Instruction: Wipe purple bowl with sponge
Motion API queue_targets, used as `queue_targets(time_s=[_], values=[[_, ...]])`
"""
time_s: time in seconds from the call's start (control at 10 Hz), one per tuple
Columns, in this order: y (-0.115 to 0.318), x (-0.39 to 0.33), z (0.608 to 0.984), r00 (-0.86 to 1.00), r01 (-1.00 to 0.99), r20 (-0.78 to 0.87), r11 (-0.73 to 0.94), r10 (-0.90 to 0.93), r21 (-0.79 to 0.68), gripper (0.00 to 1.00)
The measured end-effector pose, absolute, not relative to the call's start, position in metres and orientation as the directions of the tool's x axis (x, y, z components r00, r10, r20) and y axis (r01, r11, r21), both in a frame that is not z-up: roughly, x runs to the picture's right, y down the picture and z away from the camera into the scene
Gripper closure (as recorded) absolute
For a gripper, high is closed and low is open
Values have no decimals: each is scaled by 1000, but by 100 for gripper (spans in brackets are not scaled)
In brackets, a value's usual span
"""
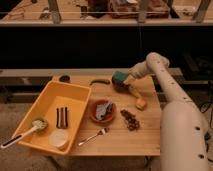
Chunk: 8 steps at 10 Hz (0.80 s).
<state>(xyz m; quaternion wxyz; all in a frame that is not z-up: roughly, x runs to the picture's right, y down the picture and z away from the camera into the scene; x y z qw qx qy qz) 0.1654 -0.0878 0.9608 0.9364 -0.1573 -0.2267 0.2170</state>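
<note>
The purple bowl point(123, 88), small and very dark, sits on the wooden table point(120, 142) near its back edge. The teal-green sponge point(119, 76) is held above the bowl, covering most of it. My gripper point(125, 78) reaches in from the right at the end of the white arm point(165, 90) and is shut on the sponge, holding it above the bowl. The fingers are largely in view at the sponge's right side.
An orange-yellow chunk point(141, 103) lies just right of the bowl. A reddish-brown bowl point(102, 111) with bluish-grey stuff, a dark crumb pile point(131, 120) and a fork point(94, 136) lie nearer. A yellow bin point(30, 125) stands at the left. A green item point(100, 81) lies at the back.
</note>
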Motion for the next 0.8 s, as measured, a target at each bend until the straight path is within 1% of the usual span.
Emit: queue_targets(time_s=[0.4,0.8], values=[[-102,182,965,804,-368,331,851,494,-374,100],[-108,167,975,809,-353,334,855,483,-381,100]])
